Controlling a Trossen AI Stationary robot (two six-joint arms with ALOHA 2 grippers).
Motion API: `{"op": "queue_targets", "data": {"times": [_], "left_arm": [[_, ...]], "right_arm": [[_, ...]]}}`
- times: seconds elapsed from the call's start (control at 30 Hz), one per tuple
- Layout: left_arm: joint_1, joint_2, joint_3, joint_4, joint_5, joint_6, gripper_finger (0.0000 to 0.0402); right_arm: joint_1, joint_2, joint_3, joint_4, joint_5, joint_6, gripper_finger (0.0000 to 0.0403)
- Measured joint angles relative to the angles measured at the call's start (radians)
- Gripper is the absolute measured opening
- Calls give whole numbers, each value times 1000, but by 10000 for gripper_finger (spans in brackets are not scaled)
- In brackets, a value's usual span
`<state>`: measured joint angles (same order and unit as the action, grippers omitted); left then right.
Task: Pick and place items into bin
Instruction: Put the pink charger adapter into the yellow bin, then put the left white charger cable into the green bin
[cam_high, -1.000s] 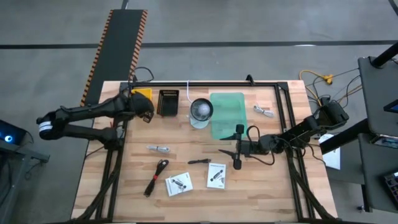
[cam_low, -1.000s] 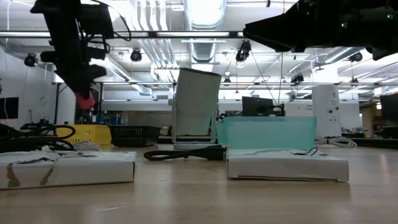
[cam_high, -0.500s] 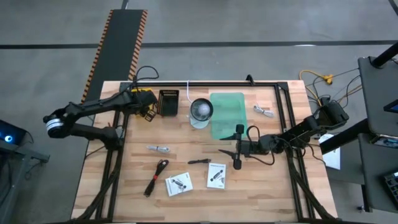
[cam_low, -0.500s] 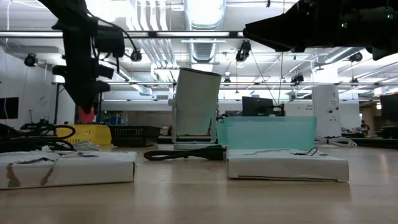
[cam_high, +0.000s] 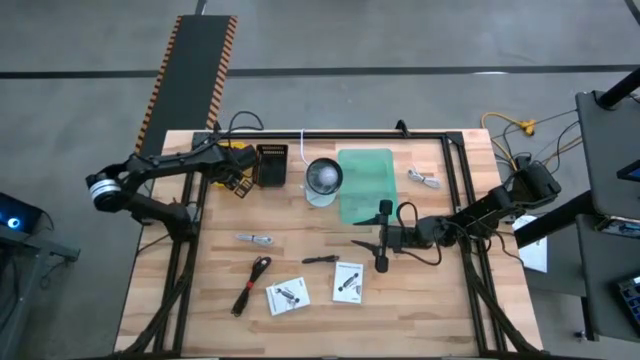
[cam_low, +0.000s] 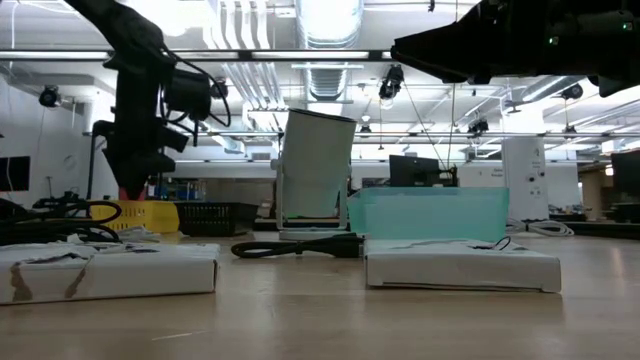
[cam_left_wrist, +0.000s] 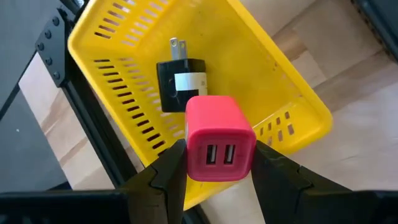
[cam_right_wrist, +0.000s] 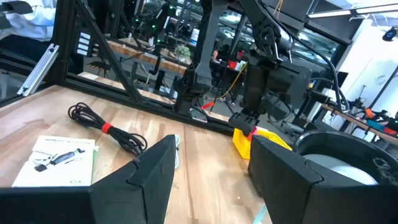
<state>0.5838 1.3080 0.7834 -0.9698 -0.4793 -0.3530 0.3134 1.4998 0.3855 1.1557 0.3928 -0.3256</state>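
My left gripper (cam_left_wrist: 219, 167) is shut on a red charger block (cam_left_wrist: 219, 134) with two USB ports. It hangs over the near rim of the yellow bin (cam_left_wrist: 118, 43), which stands at the table's far left (cam_high: 230, 152) and holds a black plug adapter (cam_left_wrist: 180, 81). My right gripper (cam_high: 383, 238) stands open and level at mid-table, touching nothing. On the wood lie other items: a silver piece (cam_high: 257, 239), a black cable (cam_high: 251, 284), a small black tool (cam_high: 320, 259) and two white packets (cam_high: 288, 296) (cam_high: 348, 281). My left gripper pinches the red block by two opposite side faces (cam_left_wrist: 190, 155), one finger (cam_left_wrist: 166, 174) on each. The fingers slant down toward the bin. The block is lifted clear, its port face turned back toward the wrist, above the bin's rim (cam_left_wrist: 292, 134).
A black basket (cam_high: 271, 165) stands beside the yellow bin. A round white container (cam_high: 323, 176) and a green tray (cam_high: 365, 183) come after it toward the right. Another silver piece (cam_high: 424, 178) lies far right. A black frame (cam_high: 350, 134) runs along the far edge.
My left gripper has sunk toward the yellow bin with the red block, and its wrist has rolled. The arm's elbow has swung toward the table. The grip has stayed the same.
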Motion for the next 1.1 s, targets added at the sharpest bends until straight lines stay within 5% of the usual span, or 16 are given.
{"op": "queue_targets", "data": {"times": [0.4, 0.77, 1.1], "left_arm": [[0, -37, 0, 17, -49, 2, 203], [-18, -61, 11, 30, -48, 44, 211], [-169, -180, 57, 213, 33, 161, 212]], "right_arm": [[0, 0, 0, 0, 0, 0, 194], [0, 0, 0, 0, 0, 0, 194], [0, 0, 0, 0, 0, -15, 194]]}}
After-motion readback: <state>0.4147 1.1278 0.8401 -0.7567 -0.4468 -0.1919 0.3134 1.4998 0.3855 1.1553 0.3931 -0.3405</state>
